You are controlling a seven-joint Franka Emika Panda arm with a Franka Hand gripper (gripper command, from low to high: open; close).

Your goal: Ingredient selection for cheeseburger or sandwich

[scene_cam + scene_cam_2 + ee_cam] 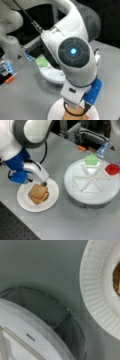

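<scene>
Brown toast squares sit in a small stack, the sandwich (38, 193), on a white paper plate (25, 203) near a front view's bottom left. A bit of yellow cheese (46, 196) peeks out at the stack's edge. I cannot see the patty.

The gripper (44, 183) hangs well above the table, with its fingers pointing down. I cannot tell if they are clenched or let go, or if they touch the toast.

A round white tray (75, 192) with six slots stands to a front view's right of the plate, just beside it. Only a green lettuce piece (91, 160) and a red disc (112, 169) are left in it. The other slots look bare. So the stack seems built already.

To do this part well, I think the arm should go slow and straight near the stack, so the top toast does not slide off.

In a front view the big white arm (73, 53) hides most things; only the plate rim (53, 111) and some brown toast (75, 112) show under it. The wrist view shows no fingers. It shows the plate's ridged rim (96, 287) up close, a sliver of toast (116, 277), the grey surface (42, 265) and the tray's edge (30, 322).
</scene>
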